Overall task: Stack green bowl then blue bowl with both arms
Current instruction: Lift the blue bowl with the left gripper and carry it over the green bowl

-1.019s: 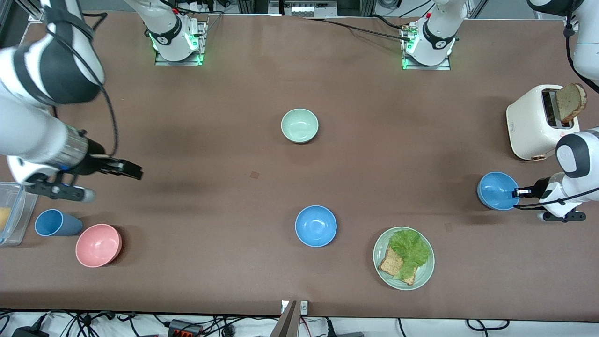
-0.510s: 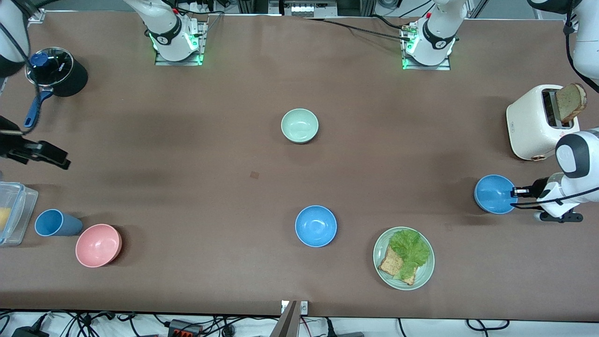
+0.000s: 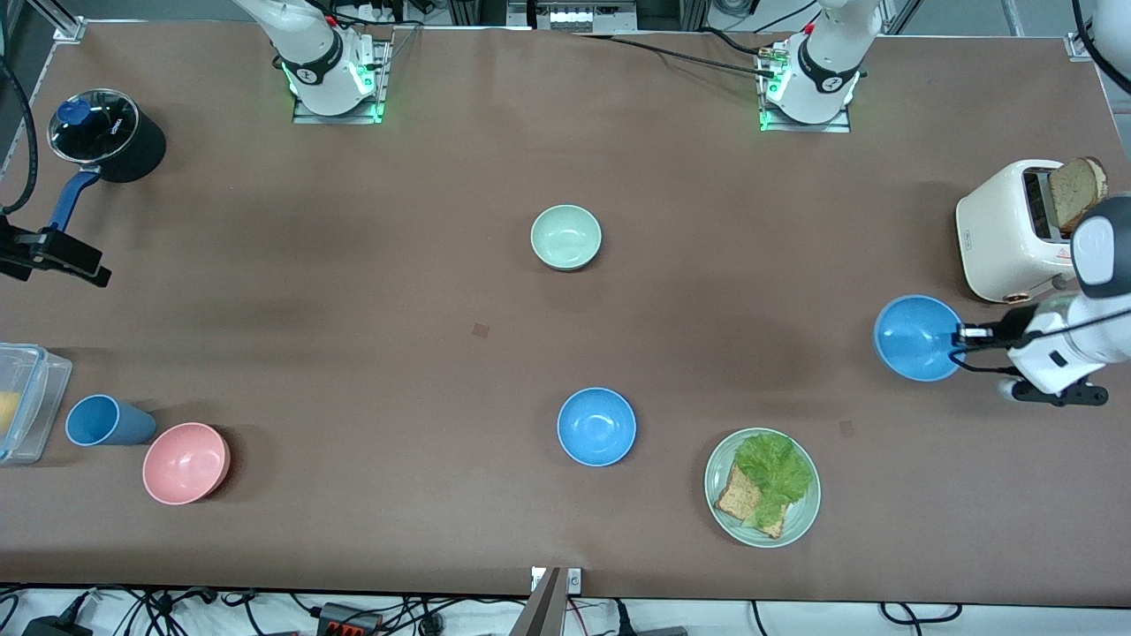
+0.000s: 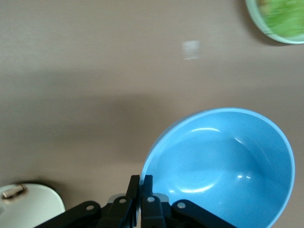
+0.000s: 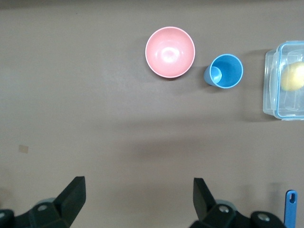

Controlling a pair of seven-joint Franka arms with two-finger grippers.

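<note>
The green bowl [image 3: 565,237] sits upright and empty at the table's middle. One blue bowl [image 3: 596,427] sits on the table, nearer to the front camera than the green bowl. My left gripper [image 3: 959,336] is shut on the rim of the other blue bowl [image 3: 917,339] and holds it tilted over the table beside the toaster. In the left wrist view the closed fingertips [image 4: 141,183] pinch that bowl's rim [image 4: 223,166]. My right gripper [image 3: 75,261] is open and empty over the right arm's end of the table, its fingers [image 5: 73,190] spread wide.
A white toaster [image 3: 1012,231] with a bread slice [image 3: 1078,190] stands at the left arm's end. A pale green plate [image 3: 720,459] holds lettuce and bread. A pink bowl [image 3: 185,463], blue cup [image 3: 102,420], clear container [image 3: 22,402] and lidded black pot [image 3: 106,132] are at the right arm's end.
My left gripper has lifted its blue bowl and carried it toward the table's middle. My right arm has drawn back toward its end of the table, uncovering the black pot.
</note>
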